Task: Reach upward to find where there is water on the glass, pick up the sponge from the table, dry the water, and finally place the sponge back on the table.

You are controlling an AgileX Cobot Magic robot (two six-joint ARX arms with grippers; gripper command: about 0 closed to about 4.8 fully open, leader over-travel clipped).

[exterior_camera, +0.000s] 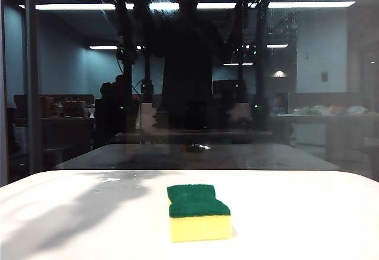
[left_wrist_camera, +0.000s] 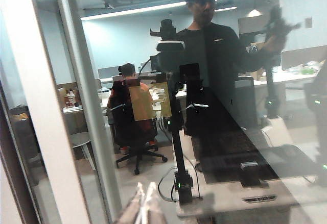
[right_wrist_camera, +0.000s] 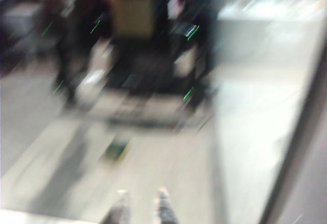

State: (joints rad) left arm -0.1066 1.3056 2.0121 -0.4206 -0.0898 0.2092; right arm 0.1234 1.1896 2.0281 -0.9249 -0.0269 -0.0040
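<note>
The left gripper (left_wrist_camera: 144,203) is raised to the large dark transparent glass pane (exterior_camera: 71,94), jaws pressed nearly together, empty. The yellow foam sponge with dark green scouring top (exterior_camera: 198,212) lies untouched near the white bench's (exterior_camera: 308,212) front edge, so drying seems undone. The right gripper (right_wrist_camera: 142,203) is blurred, jaws slightly spread, empty.

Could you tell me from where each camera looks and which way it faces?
Exterior view: low over the table, facing the glass; the sponge lies in front; neither arm shows directly.
Left wrist view: raised at the glass beside its grey frame bar; left end effector tips together at the edge.
Right wrist view: motion-blurred, facing the glass; right end effector tips slightly apart.
Shared: all views face the glass mirroring the room.
</note>
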